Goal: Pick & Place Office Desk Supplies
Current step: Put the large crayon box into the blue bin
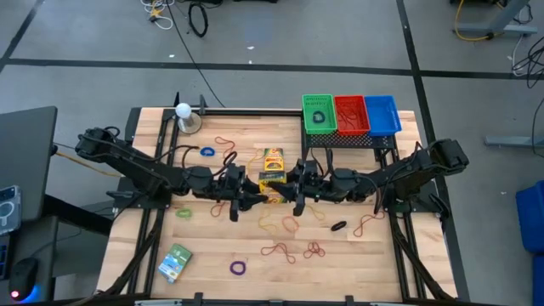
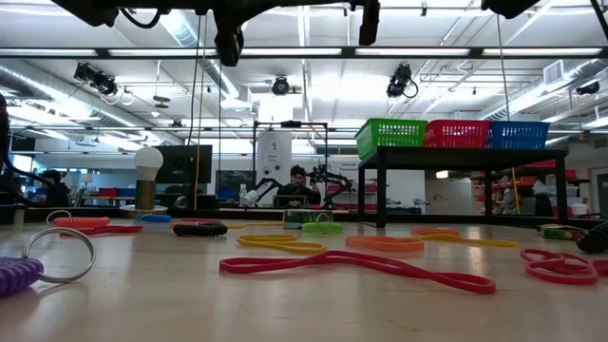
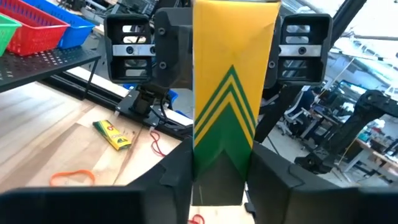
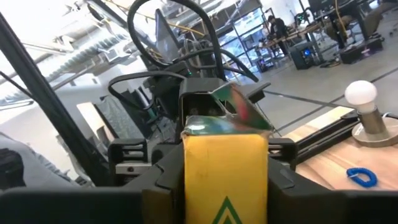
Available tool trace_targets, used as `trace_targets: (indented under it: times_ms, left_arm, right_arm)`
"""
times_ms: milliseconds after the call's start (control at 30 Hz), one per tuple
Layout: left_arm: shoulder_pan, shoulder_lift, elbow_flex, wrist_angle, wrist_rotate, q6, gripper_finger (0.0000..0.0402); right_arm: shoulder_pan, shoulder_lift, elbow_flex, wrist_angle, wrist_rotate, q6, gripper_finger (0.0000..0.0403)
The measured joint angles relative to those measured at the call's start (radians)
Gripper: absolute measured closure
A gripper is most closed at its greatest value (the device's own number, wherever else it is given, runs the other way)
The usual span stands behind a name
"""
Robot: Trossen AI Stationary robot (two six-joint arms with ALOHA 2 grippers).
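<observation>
A yellow crayon box with green chevrons (image 3: 225, 93) is held in the air between my two grippers over the middle of the table (image 1: 274, 194). My left gripper (image 3: 221, 177) is shut on one side, my right gripper (image 4: 225, 180) on the other. They face each other, the left (image 1: 255, 194) coming from the table's left and the right (image 1: 294, 194) from its right. The box's flap (image 4: 233, 106) stands open at the top. A second crayon box (image 1: 272, 161) lies flat on the table just beyond them. Rubber bands (image 1: 280, 250) lie scattered. My left gripper pinches the box's two broad faces between its two fingers, at the edge nearest it. The fingers (image 3: 177, 180) come level from the table's left and point across the upright box. The box is clear of the table. My right gripper pinches the same box's broad faces (image 4: 188, 171) at the opposite edge, between its two fingers (image 4: 283, 180). It comes level from the table's right, across the box. The box spans the gap between the two grippers.
Green (image 1: 319, 112), red (image 1: 350, 112) and blue (image 1: 381, 114) baskets stand on a black rack at the far right. A white ball on a metal base (image 1: 184, 115) stands at the far left. A green-blue packet (image 1: 174, 262) and a purple ring (image 1: 238, 268) lie near the front.
</observation>
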Motion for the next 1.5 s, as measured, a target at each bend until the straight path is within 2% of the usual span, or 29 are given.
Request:
trace_targets:
  times_ms: [233, 433, 533, 667, 767, 867, 933, 1133, 1300, 1500]
  left_arm:
    - [-0.002, 0.0, 0.0, -0.021, 0.002, 0.007, 0.0283]
    - [-0.002, -0.001, 0.0, -0.047, 0.018, 0.001, 0.0283]
    - [-0.002, -0.001, 0.0, -0.115, 0.016, -0.002, 0.0283]
    - [0.0, -0.001, 0.023, -0.275, 0.009, -0.015, 0.0283]
    - [0.0, 0.0, 0.067, -0.381, 0.006, 0.011, 0.0283]
    - [0.007, 0.026, 0.114, -0.45, 0.013, 0.036, 0.0283]
    - [0.013, 0.057, 0.148, -0.475, 0.018, 0.051, 0.0283]
    - [0.026, 0.147, 0.228, -0.484, 0.017, 0.068, 0.0283]
    - [0.032, 0.176, 0.254, -0.487, 0.015, 0.069, 0.0283]
    - [0.034, 0.178, 0.257, -0.488, 0.014, 0.054, 0.0283]
  right_arm:
    - [0.001, -0.032, 0.0, -0.093, 0.0, 0.04, 0.0197]
    - [0.001, -0.177, 0.0, -0.377, -0.009, 0.042, 0.0129]
    - [-0.01, -0.291, 0.007, -0.58, -0.054, 0.063, 0.0106]
    - [-0.054, -0.386, 0.127, -1.019, -0.144, 0.076, 0.0093]
    - [-0.102, -0.369, 0.267, -1.309, -0.241, 0.012, 0.0092]
    - [-0.154, -0.308, 0.388, -1.454, -0.356, -0.061, 0.0091]
    - [-0.176, -0.264, 0.451, -1.501, -0.42, -0.106, 0.0091]
    - [-0.185, -0.149, 0.56, -1.563, -0.522, -0.19, 0.0091]
    - [-0.185, -0.098, 0.575, -1.584, -0.577, -0.2, 0.0091]
    - [-0.185, -0.049, 0.576, -1.601, -0.591, -0.221, 0.0091]
